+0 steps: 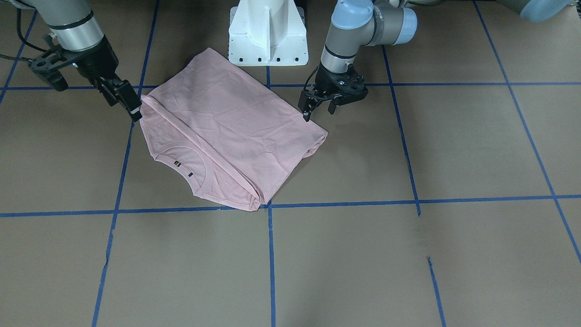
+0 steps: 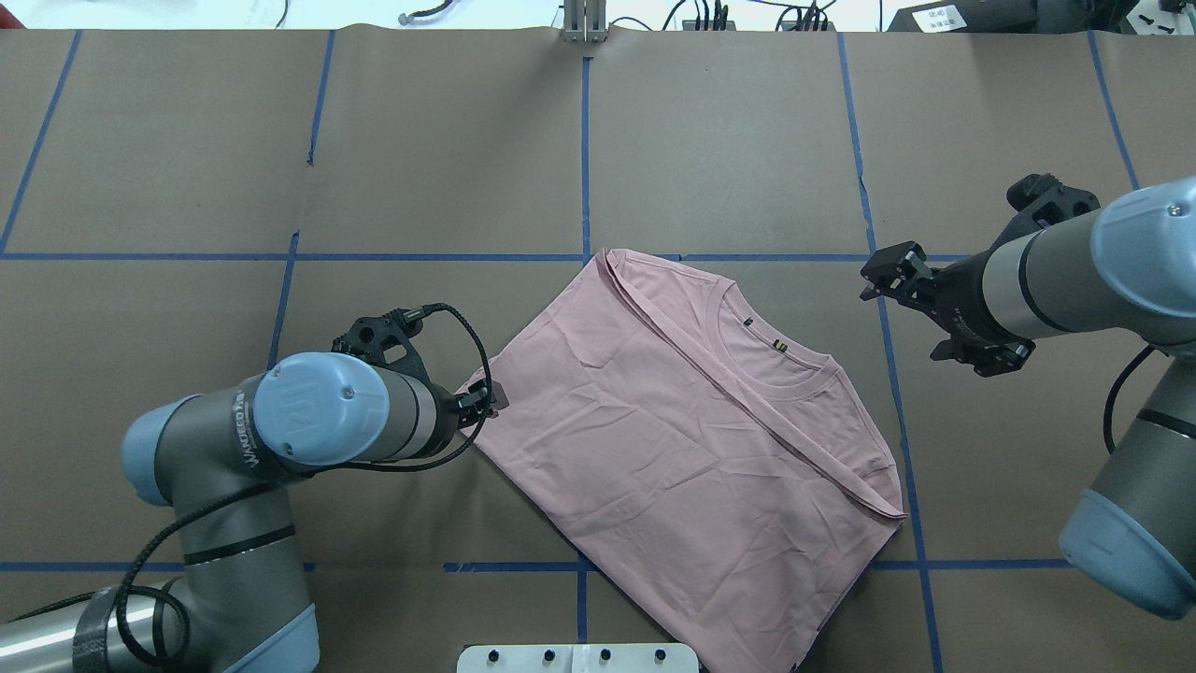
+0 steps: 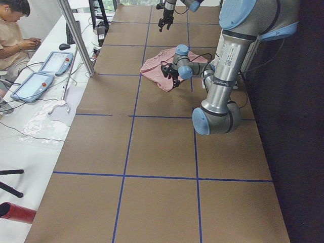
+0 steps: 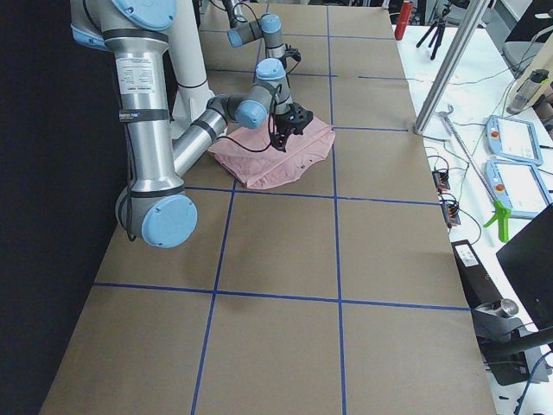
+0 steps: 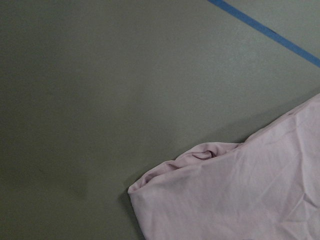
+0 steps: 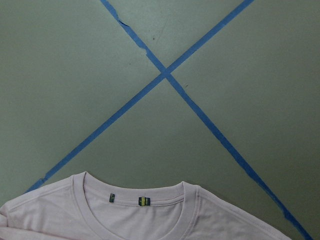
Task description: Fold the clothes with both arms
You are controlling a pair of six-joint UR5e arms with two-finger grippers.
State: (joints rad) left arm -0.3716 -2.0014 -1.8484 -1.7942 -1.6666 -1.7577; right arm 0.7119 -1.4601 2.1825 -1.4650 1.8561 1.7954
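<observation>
Here, a brown tabletop [image 1: 408, 150] gridded with blue tape is carrying one pink shirt [image 1: 227, 131], lying folded near the white base [image 1: 268, 41]. Two hands are flanking it. The left hand [image 1: 318, 111] is hovering open just beside a folded corner, and the right hand [image 2: 911, 313] is hanging open and empty near the collar side. One person [image 3: 12, 30] is sitting by two tablets [image 3: 55, 63].
</observation>
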